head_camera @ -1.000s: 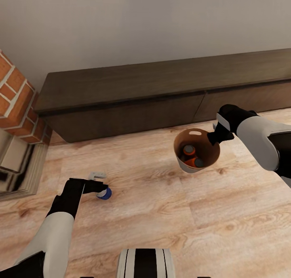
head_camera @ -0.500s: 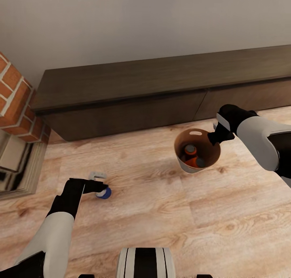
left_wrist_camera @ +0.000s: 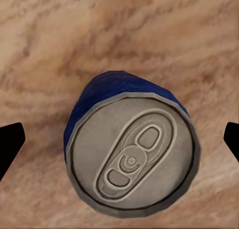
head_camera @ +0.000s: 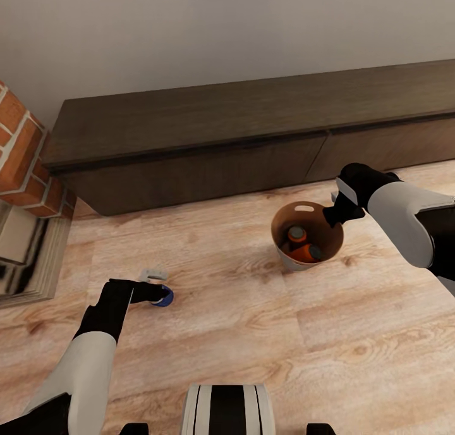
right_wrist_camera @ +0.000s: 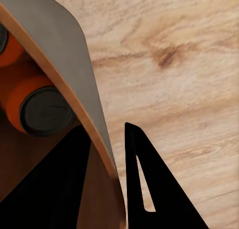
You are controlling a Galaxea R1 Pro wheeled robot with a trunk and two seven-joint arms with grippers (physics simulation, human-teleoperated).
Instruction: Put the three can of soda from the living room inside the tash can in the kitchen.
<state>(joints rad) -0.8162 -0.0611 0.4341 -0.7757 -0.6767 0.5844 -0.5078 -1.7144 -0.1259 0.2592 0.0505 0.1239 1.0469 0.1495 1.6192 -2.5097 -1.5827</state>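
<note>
Here, the spread left pincer (head_camera: pixel 156 293) straddles the blue can (left_wrist_camera: pixel 130 148), unclenched.

Blue soda can (head_camera: pixel 165 295) upright on the wood floor, silvery top with pull tab facing up (left_wrist_camera: pixel 130 151). Trash can (head_camera: pixel 292 258), pale outside, coppery-brown inside, oval handle slot at the far rim, holding 2 orange cans (head_camera: pixel 296 234), (head_camera: pixel 308 253), the latter lying tilted

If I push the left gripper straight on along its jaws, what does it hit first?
The blue soda can: its silvery top sits centred between the open jaws of the left gripper, standing on the wood floor. How close it is I cannot judge.
</note>
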